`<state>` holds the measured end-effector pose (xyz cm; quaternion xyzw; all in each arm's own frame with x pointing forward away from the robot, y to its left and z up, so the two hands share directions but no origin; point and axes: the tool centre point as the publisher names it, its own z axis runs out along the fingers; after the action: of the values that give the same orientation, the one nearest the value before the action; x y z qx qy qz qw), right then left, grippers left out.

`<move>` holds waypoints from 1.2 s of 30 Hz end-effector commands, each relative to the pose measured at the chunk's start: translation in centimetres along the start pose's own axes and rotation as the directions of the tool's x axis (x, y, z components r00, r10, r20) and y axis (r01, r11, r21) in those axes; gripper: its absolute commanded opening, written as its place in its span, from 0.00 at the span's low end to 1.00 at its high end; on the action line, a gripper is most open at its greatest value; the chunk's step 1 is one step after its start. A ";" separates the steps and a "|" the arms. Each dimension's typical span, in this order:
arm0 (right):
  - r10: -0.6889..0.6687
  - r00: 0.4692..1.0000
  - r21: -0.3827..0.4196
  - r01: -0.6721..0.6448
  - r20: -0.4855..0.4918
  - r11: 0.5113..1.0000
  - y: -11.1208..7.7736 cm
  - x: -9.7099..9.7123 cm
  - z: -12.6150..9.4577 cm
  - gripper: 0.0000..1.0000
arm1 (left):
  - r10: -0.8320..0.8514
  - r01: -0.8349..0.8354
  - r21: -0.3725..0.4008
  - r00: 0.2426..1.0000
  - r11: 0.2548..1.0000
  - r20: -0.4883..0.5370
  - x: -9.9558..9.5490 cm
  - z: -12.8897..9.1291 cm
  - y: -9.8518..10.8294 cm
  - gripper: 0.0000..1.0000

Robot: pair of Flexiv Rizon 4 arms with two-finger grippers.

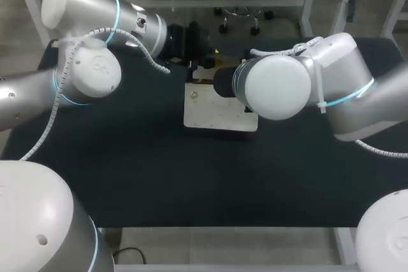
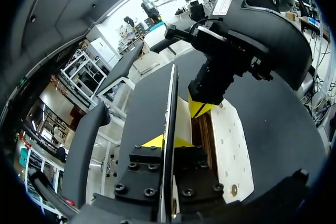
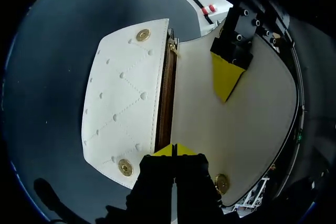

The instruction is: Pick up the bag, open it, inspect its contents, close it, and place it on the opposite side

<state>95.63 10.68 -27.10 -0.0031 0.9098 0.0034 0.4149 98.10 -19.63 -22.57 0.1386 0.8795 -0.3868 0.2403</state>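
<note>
A white quilted bag [image 1: 213, 116] with gold studs is held up over mid-table, its flap lifted. In the left wrist view the flap [image 2: 170, 98] stands edge-on between the yellow tips of my left gripper [image 2: 165, 141], which is shut on it. The right wrist view shows the quilted front [image 3: 126, 103], the cream inside of the flap [image 3: 252, 129] and a brown strip at the mouth [image 3: 165, 98]. My right gripper [image 3: 174, 150] is shut, tips together on the mouth's edge. The left gripper's yellow finger [image 3: 226, 77] lies against the flap. In the head view my right wrist [image 1: 277, 87] hides the right fingers.
The black table top [image 1: 159, 176] spreads around the bag on all sides. My left arm [image 1: 89, 68] comes in over the far left, my right arm [image 1: 357, 93] over the right. Two rounded arm bases [image 1: 38, 221] fill the near corners.
</note>
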 end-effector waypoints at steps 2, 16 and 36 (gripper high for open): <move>0.001 0.999 0.013 0.000 -0.053 1.000 0.4 -0.3 1.1 0.00 | -0.001 0.001 0.001 1.000 1.000 0.016 0.3 -0.1 -0.1 0.00; 0.016 0.994 0.016 -0.014 -0.109 1.000 0.4 -0.5 1.6 0.00 | -0.002 0.002 0.004 1.000 1.000 0.030 0.5 -0.1 -0.1 0.00; 0.022 0.987 0.002 -0.022 -0.158 1.000 0.3 2.1 1.3 0.00 | -0.063 0.061 0.023 0.994 0.998 0.090 0.0 -0.3 0.1 0.00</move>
<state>95.53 11.19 -29.44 0.0075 0.9403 0.0068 0.3401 98.21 -19.36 -22.60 0.0985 0.8684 -0.4083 0.2636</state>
